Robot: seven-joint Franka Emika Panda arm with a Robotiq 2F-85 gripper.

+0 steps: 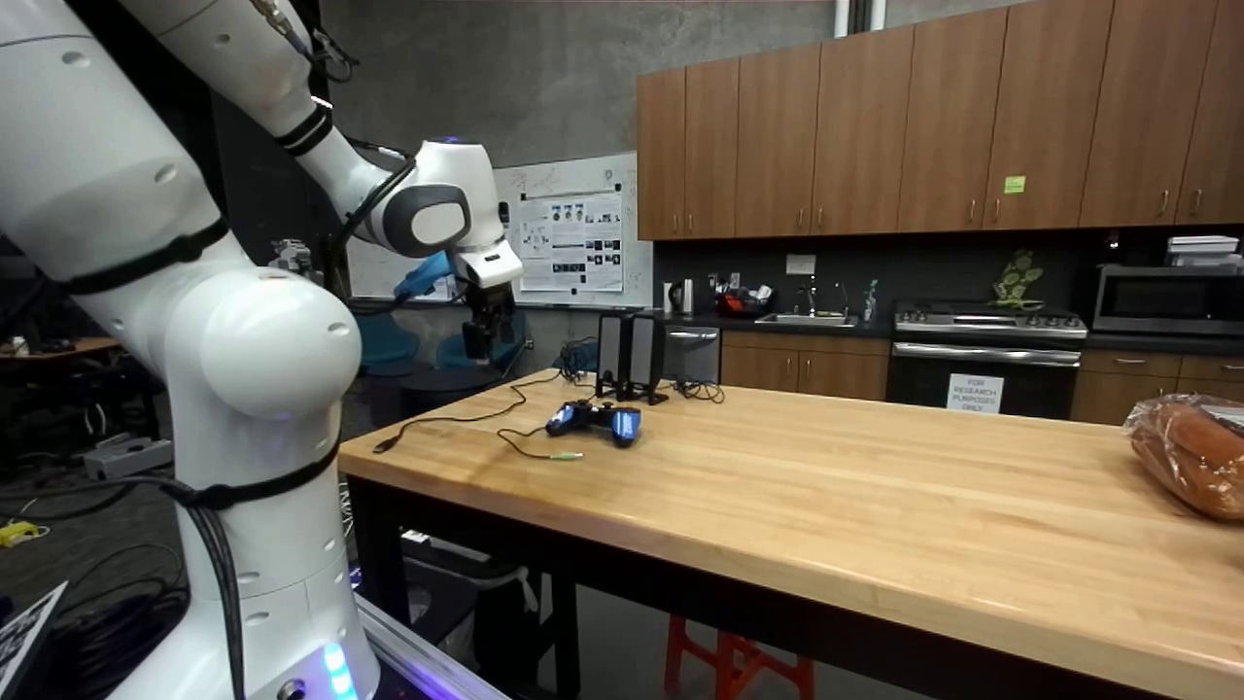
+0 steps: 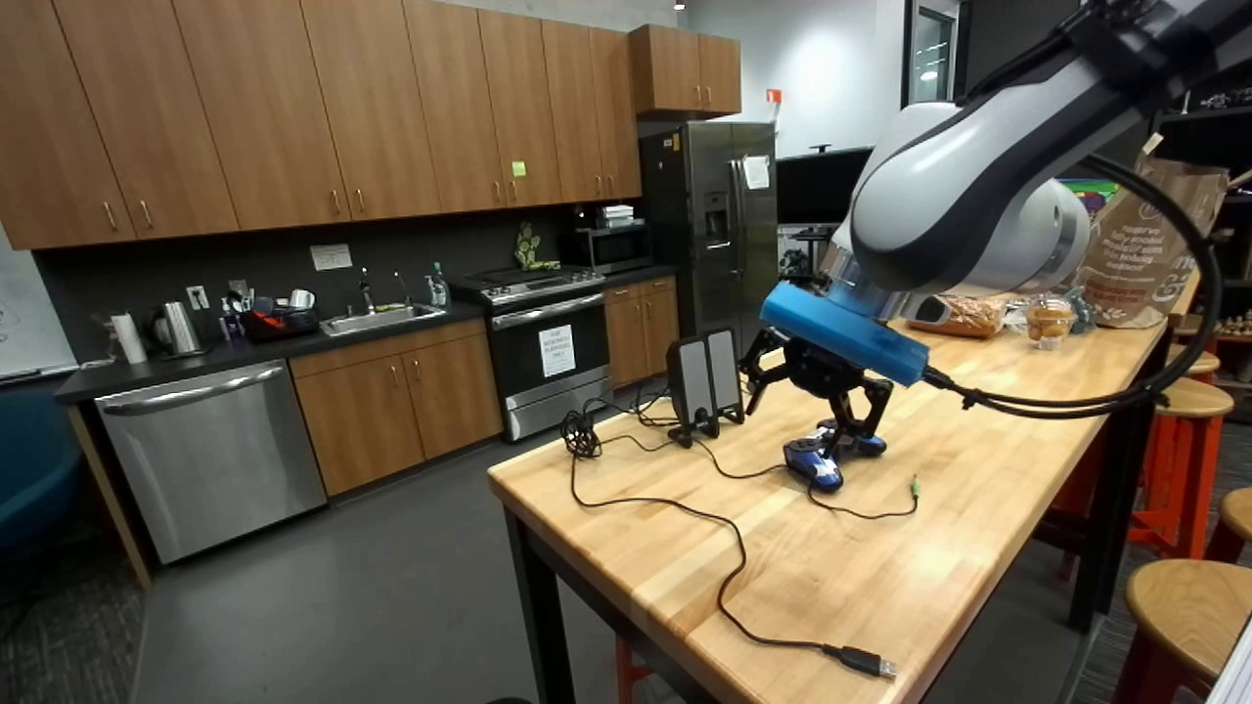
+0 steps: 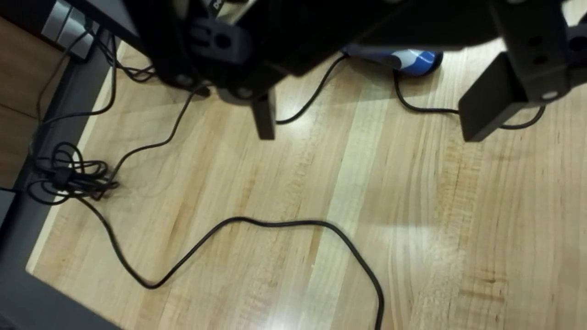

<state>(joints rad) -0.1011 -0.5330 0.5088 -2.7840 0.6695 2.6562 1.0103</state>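
My gripper point(image 3: 373, 123) is open, with its two black fingers wide apart and nothing between them but a view of the tabletop. It hangs above the wooden table point(image 2: 665, 567), also seen in both exterior views point(image 1: 486, 335) point(image 2: 790, 425). A blue-and-white patterned game controller point(image 3: 415, 62) lies on the table, partly hidden behind the gripper in the wrist view. It shows in both exterior views point(image 1: 622, 425) point(image 2: 812, 462); the gripper overlaps it in an exterior view but stands apart from it. A black cable point(image 3: 284, 223) winds across the table below the gripper.
Two grey-fronted speakers point(image 2: 692, 381) stand near the controller. A cable bundle point(image 3: 69, 176) lies at the table edge. A USB plug point(image 2: 861, 661) and a green-tipped plug point(image 2: 915, 487) lie on the table. Bagged bread point(image 1: 1191, 452), a plastic tub point(image 2: 1049, 323) and a paper bag point(image 2: 1140, 254) stand farther along.
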